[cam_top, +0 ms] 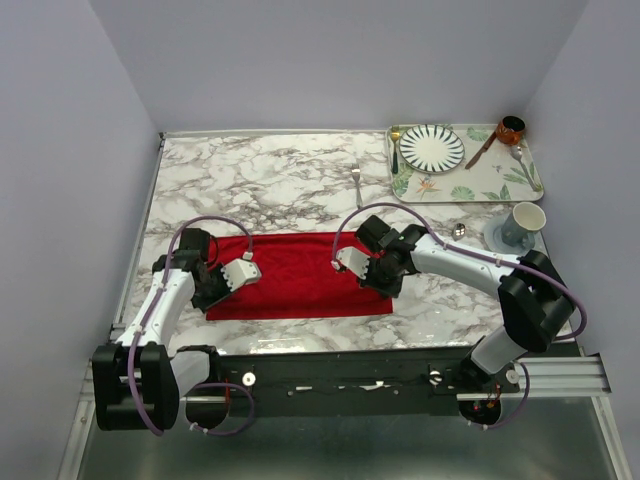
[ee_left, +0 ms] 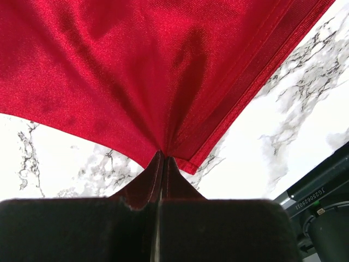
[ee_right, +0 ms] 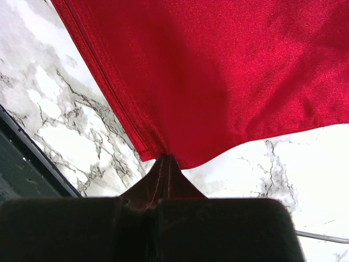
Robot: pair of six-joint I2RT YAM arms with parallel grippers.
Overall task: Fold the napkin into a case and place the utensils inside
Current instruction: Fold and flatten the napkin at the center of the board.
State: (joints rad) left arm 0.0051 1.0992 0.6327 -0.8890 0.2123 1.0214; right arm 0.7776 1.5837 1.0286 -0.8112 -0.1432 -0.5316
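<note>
The deep-red napkin (cam_top: 295, 275) lies as a wide band across the near middle of the marble table, its long sides running left to right. My left gripper (cam_top: 213, 298) is shut on the cloth at its near-left corner; the left wrist view shows the napkin (ee_left: 136, 71) pinched between the closed tips of the left gripper (ee_left: 162, 155). My right gripper (cam_top: 386, 290) is shut on the near-right corner, and in its wrist view the napkin (ee_right: 229, 71) is gathered at the tips of the right gripper (ee_right: 166, 157). A silver fork (cam_top: 356, 183) lies on the table beyond the napkin.
A floral tray (cam_top: 500, 185) at the back right carries a striped plate (cam_top: 432, 148), a gold spoon (cam_top: 395, 148), a brown wooden utensil (cam_top: 482, 150), a brown cup (cam_top: 510, 128) and a silver utensil (cam_top: 519, 158). A mug on a saucer (cam_top: 520, 226) stands at the right edge.
</note>
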